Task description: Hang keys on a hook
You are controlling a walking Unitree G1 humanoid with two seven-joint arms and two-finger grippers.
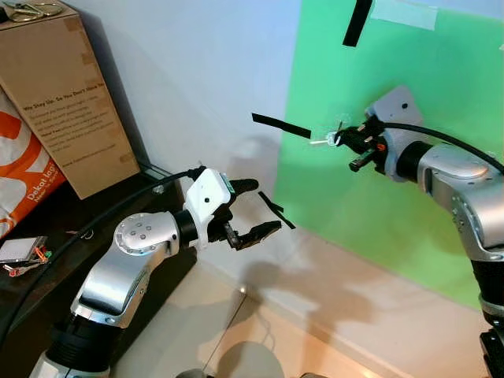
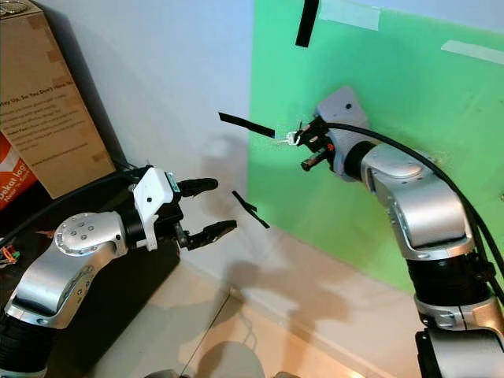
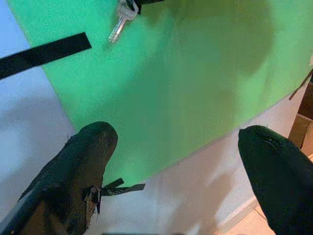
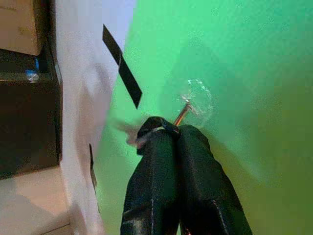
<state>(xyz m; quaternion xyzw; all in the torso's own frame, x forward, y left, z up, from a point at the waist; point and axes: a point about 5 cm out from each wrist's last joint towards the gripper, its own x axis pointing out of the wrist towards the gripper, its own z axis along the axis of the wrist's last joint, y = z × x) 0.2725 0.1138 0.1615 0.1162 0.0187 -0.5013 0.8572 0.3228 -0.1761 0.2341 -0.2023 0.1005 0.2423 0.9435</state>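
At hook: right gripper clamps keys.

A bright green sheet is being shown against a pale grey-white wall, with black tape strips crossing their edges. Silver keys are being seen against the green. The arms are being shown in silver, with white wrist housings, and black fingers are being shown on the right gripper and the left gripper. A brown cardboard box with dark print is being shown beside an orange-and-white bag on a black shelf. The floor is being shown in beige.
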